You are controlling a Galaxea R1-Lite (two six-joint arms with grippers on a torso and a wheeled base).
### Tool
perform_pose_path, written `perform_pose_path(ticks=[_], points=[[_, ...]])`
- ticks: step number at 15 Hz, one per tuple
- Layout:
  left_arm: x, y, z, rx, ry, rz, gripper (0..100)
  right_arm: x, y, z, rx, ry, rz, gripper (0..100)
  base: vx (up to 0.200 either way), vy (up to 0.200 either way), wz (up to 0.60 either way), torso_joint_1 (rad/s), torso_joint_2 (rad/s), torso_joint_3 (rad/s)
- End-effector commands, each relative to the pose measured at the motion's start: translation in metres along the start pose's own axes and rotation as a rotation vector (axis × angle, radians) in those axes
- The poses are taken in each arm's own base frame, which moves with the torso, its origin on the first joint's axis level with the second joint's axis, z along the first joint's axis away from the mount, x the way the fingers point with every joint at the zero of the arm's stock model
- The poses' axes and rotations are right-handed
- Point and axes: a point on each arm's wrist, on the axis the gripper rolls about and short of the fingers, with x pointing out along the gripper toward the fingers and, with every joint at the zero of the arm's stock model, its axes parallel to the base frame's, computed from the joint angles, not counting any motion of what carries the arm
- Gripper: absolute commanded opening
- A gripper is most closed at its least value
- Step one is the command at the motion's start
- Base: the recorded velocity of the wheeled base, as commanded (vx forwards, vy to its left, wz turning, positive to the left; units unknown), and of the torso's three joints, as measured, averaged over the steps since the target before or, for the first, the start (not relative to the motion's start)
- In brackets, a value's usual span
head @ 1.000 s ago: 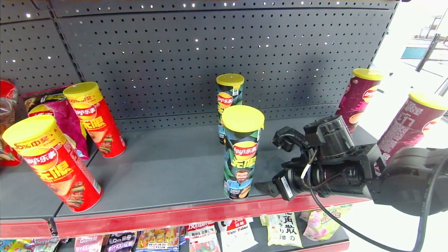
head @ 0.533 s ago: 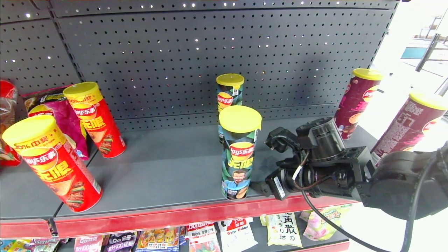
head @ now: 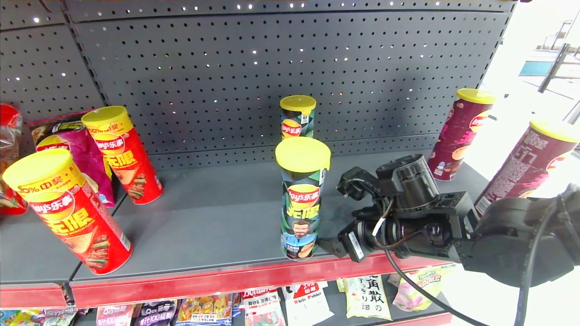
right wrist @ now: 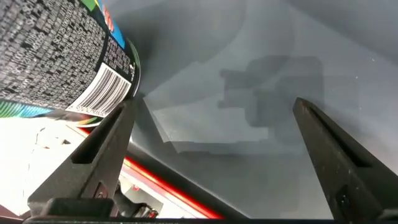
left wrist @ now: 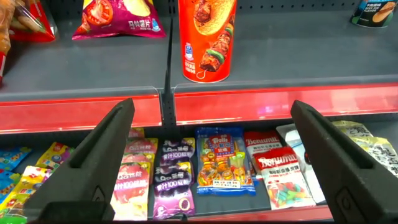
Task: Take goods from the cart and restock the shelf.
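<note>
A green-and-black chip can point(head: 301, 199) with a yellow lid stands upright near the shelf's point(head: 217, 217) red front edge. My right gripper point(head: 334, 235) is low at the can's right side, open, and nothing is between its fingers. In the right wrist view the can's base point(right wrist: 56, 56) lies just outside one finger point(right wrist: 109, 146) of the right gripper point(right wrist: 211, 118); I cannot tell if they touch. My left gripper point(left wrist: 212, 109) hangs open in front of the shelf's red edge, below a red can point(left wrist: 205, 37).
A second green can point(head: 297, 118) stands at the back. Two maroon cans point(head: 457, 129) point(head: 525, 167) are on the right, two red cans point(head: 122, 154) point(head: 68, 210) and snack bags point(head: 86, 149) on the left. Candy bags point(left wrist: 217, 162) fill the lower shelf.
The right gripper has shifted left along the shelf's front. The front green can has shifted left with it, still upright.
</note>
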Motion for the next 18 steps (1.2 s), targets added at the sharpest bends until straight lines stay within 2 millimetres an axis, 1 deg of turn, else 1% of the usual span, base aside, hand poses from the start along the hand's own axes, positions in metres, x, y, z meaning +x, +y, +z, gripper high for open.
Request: perform_pose_path(ticks=[1,5,10,18], points=[[0.0000,0.0000,0.0000,0.000,-0.001,0.001,100,0.0010,-0.0019,0.0004,0.004,0.000,-0.007,100,0.000,0.000,0.00,0.000,0.00,0.000],[0.0000,0.0000,0.0000,0.000,-0.001,0.001,100,0.0010,-0.0039,0.0007,0.007,0.000,-0.035,100,0.000,0.000,0.00,0.000,0.00,0.000],[0.0000,0.0000,0.0000,0.000,-0.001,0.001,100,0.0027,-0.0026,0.0079,0.005,-0.022,-0.033,100,0.000,0.000,0.00,0.000,0.00,0.000],[0.0000,0.0000,0.0000,0.000,-0.001,0.001,100,0.0026,0.0013,0.0096,-0.004,-0.028,-0.023,100,0.000,0.000,0.00,0.000,0.00,0.000]])
